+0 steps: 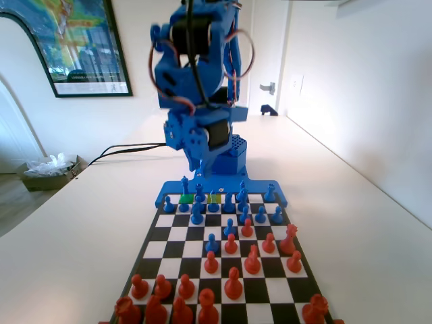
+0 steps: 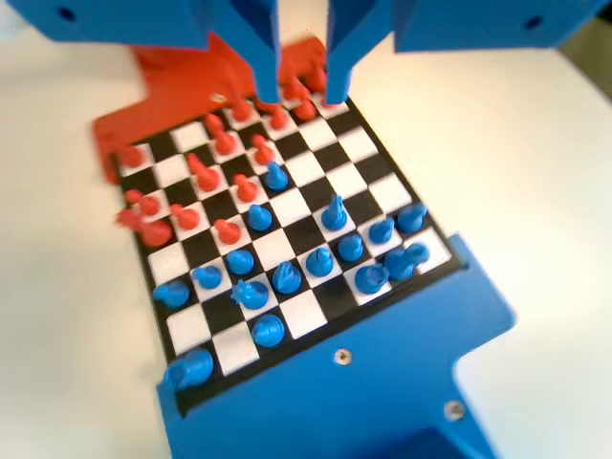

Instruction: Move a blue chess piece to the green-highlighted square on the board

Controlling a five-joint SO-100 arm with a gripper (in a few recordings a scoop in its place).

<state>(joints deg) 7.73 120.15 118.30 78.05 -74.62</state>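
The board (image 1: pixel 177 233) lies between the camera and the blue arm, blue pieces on the far rows, red ones near. The green-highlighted square (image 1: pixel 188 198) is in the far row, left of centre in the fixed view. A slender blue chess piece (image 1: pixel 185 185) with a thin pointed top rises right beside it. My gripper (image 1: pixel 199 162) hangs in the air above the far rows. In the wrist view the gripper (image 2: pixel 302 91) is nearly closed, jaws close together with nothing between them, high over the board (image 2: pixel 287 206). That view is blurred, so I cannot tell which piece is the slender one.
A paler yellow-green square (image 1: pixel 214 198) lies two squares right of the green one. Blue pawns (image 1: pixel 196 216) crowd the far rows and red pieces (image 1: pixel 233 283) fill the near half. Several pawns of both colours meet at mid-board (image 1: pixel 230 243). Bare table surrounds the board.
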